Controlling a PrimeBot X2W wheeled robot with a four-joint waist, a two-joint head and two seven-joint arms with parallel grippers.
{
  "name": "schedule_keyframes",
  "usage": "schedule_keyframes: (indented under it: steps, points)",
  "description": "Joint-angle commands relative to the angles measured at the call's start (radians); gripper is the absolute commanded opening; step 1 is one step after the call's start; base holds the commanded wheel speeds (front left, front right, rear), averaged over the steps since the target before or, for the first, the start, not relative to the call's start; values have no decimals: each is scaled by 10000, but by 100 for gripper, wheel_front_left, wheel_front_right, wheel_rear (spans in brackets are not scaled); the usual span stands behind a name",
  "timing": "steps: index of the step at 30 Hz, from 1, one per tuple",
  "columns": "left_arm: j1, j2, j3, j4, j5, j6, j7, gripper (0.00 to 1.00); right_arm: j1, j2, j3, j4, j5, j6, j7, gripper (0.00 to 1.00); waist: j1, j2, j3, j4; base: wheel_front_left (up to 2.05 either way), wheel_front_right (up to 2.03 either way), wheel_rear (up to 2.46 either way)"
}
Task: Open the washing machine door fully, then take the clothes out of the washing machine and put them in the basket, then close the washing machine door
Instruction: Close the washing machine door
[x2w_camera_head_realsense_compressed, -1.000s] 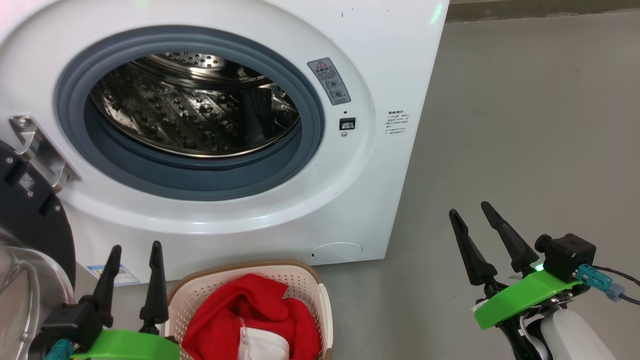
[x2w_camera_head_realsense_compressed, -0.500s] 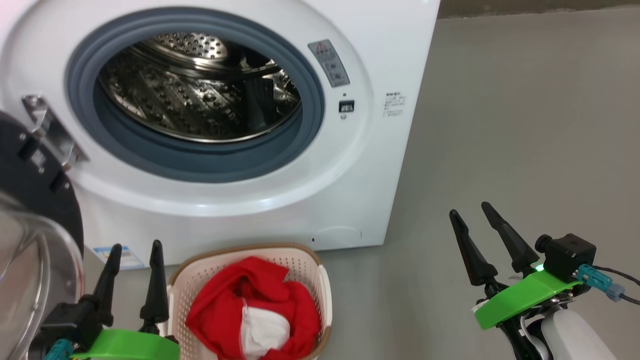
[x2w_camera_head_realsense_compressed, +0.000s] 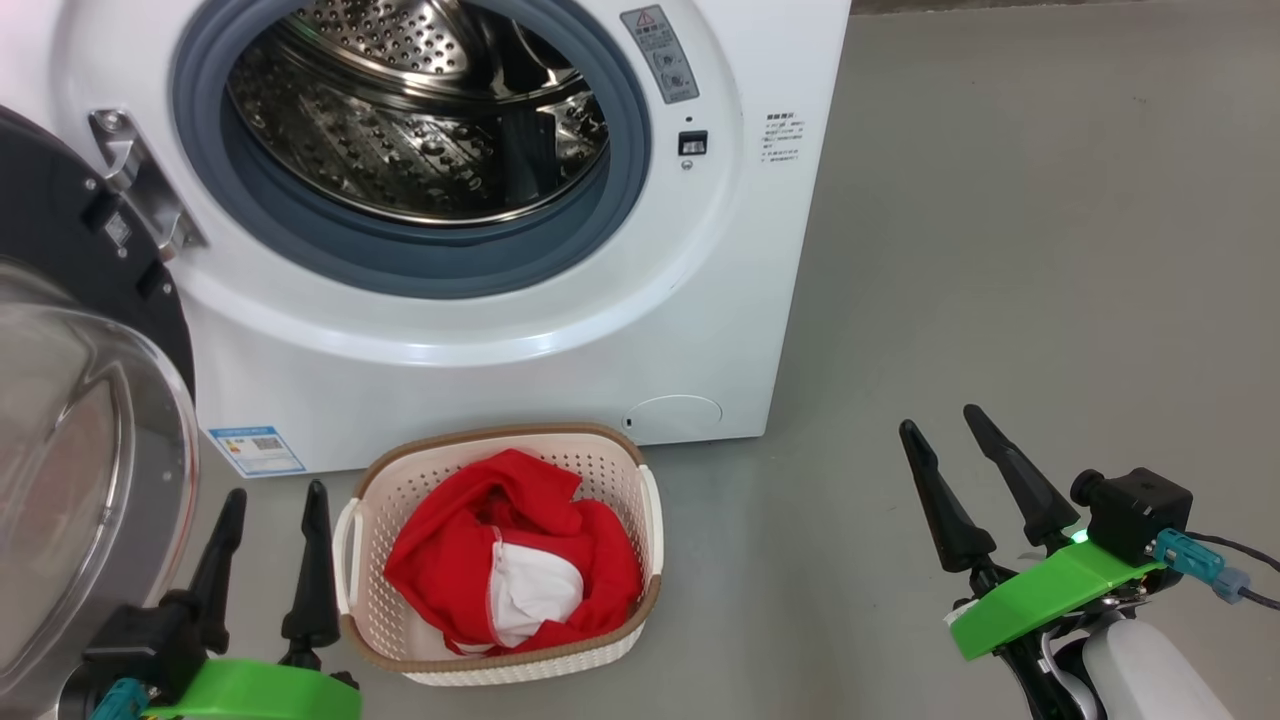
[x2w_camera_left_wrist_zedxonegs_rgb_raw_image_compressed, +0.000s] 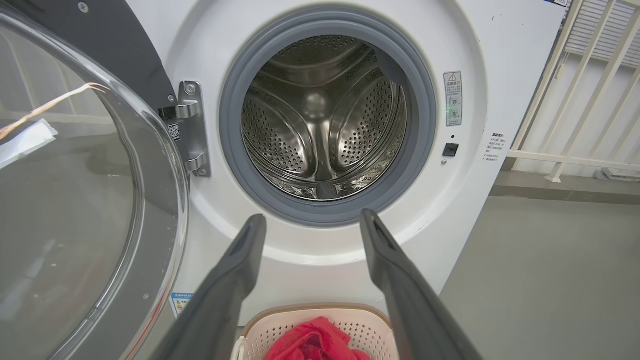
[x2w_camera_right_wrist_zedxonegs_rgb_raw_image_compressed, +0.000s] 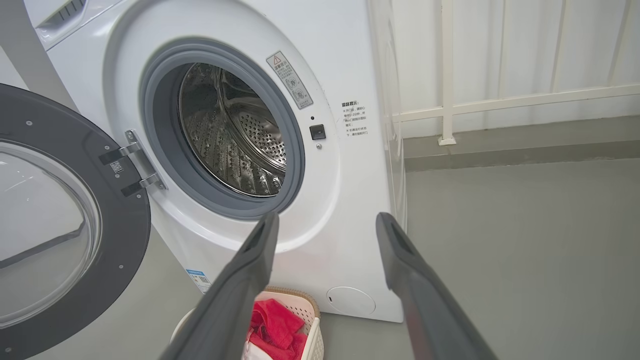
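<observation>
The white washing machine (x2w_camera_head_realsense_compressed: 480, 330) (x2w_camera_left_wrist_zedxonegs_rgb_raw_image_compressed: 500, 90) (x2w_camera_right_wrist_zedxonegs_rgb_raw_image_compressed: 345, 60) stands ahead with its steel drum bare of cloth. Its door (x2w_camera_head_realsense_compressed: 70, 330) (x2w_camera_left_wrist_zedxonegs_rgb_raw_image_compressed: 75, 200) (x2w_camera_right_wrist_zedxonegs_rgb_raw_image_compressed: 55, 225), black-rimmed with a glass bowl, hangs swung out on the left. On the floor in front sits the cream basket (x2w_camera_head_realsense_compressed: 400, 480) (x2w_camera_left_wrist_zedxonegs_rgb_raw_image_compressed: 280, 325) (x2w_camera_right_wrist_zedxonegs_rgb_raw_image_compressed: 312, 320) holding the red clothes (x2w_camera_head_realsense_compressed: 470, 540) (x2w_camera_left_wrist_zedxonegs_rgb_raw_image_compressed: 310, 342) (x2w_camera_right_wrist_zedxonegs_rgb_raw_image_compressed: 275, 325), white lining showing. My left gripper (x2w_camera_head_realsense_compressed: 273, 490) (x2w_camera_left_wrist_zedxonegs_rgb_raw_image_compressed: 312, 220) is open just left of the basket. Far to the right, over bare floor, my right gripper (x2w_camera_head_realsense_compressed: 942, 417) (x2w_camera_right_wrist_zedxonegs_rgb_raw_image_compressed: 325, 220) is open too.
Grey concrete floor (x2w_camera_head_realsense_compressed: 1050, 250) spreads to the right of the machine. A cream railing (x2w_camera_right_wrist_zedxonegs_rgb_raw_image_compressed: 450, 115) (x2w_camera_left_wrist_zedxonegs_rgb_raw_image_compressed: 575, 125) runs along the wall behind it. The open door takes up the space at my left.
I have rolled back from the machine, so machine and basket sit higher in view and the whole basket shows. Both grippers have moved back with me and stay open.
</observation>
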Motion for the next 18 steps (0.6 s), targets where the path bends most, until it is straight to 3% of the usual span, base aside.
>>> schedule_keyframes:
  steps: [1, 18]
  points:
    - [-256, 180, 387, -185, 68, -23, -122, 100, -43, -67, 182, -208, 94, 16, -120, 100, 0, 0, 0, 7, -19, 19, 0]
    - [-253, 128, 449, -136, 146, -48, -123, 100, -28, -64, 203, -195, 95, 16, -120, 100, 0, 0, -44, 20, 0, 0, 0]
